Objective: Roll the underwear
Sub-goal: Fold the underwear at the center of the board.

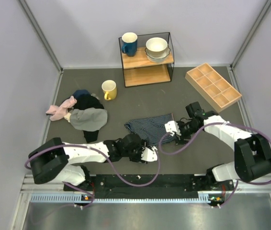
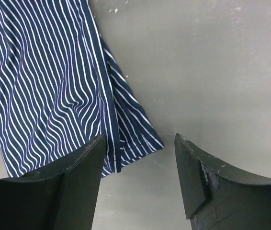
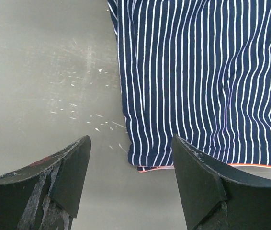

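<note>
Here the underwear (image 1: 150, 125) lies spread flat on the table (image 1: 140, 96). My left gripper (image 2: 140, 143) hangs at its near hem corner, jaws apart, clamping nothing. My right gripper (image 3: 130, 143) hangs at its right edge, jaws likewise apart, one finger (image 3: 197, 177) over the hem.

Underwear (image 1: 150, 125): soft thin cloth, matt, lightly rippled; tabletop (image 1: 140, 98) matt grey, smooth, with pale scuffs and flecks. Right gripper (image 3: 130, 140) fingers (image 3: 207, 187): matt black plastic, scratched and worn pale along the edges. Divided tray (image 1: 213, 86) bare light wood; yellow mug (image 1: 109, 89) glossy, like glazed ceramic.
</note>
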Action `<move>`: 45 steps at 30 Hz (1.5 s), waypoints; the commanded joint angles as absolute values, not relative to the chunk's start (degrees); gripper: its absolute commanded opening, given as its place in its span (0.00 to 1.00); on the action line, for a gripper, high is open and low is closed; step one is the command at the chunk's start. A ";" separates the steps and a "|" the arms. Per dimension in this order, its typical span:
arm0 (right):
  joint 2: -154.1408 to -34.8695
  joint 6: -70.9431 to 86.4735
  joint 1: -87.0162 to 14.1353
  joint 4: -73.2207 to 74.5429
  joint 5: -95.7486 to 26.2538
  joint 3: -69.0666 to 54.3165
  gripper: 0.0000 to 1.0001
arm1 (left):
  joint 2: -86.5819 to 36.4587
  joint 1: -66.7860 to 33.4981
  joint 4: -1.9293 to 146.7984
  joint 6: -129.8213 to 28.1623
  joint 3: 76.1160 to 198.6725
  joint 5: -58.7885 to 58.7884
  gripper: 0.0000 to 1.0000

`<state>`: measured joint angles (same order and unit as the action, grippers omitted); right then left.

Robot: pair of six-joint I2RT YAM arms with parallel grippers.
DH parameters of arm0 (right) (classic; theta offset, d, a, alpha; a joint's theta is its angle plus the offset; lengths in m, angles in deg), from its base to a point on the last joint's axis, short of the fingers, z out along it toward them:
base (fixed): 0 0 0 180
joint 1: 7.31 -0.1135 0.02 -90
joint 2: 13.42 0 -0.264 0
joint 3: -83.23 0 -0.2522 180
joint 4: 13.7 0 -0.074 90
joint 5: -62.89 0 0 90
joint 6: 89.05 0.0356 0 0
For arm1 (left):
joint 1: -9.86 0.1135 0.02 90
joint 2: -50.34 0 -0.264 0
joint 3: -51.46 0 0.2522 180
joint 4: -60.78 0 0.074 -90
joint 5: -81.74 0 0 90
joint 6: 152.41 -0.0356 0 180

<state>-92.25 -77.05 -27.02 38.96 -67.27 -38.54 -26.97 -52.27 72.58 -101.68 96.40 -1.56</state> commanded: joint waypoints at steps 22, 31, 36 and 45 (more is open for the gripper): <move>-99.47 -82.90 -32.54 33.03 -57.35 -41.00 0.52 | -34.47 -54.13 74.27 -104.95 101.17 -11.78 0.31; -100.00 -80.18 -33.33 32.41 -56.89 -39.95 0.37 | -34.21 -54.13 76.73 -105.39 101.79 -11.16 0.06; -96.66 -78.15 -33.33 32.50 -60.94 -39.85 0.48 | -33.24 -54.04 77.26 -105.21 101.70 -10.90 0.03; -97.70 -78.06 -33.33 32.15 -59.72 -39.33 0.54 | -33.15 -54.13 77.53 -105.21 101.79 -10.46 0.02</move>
<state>-97.78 -78.34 -32.31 33.82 -59.95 -40.11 -34.08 -53.98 75.80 -105.02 100.71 -11.66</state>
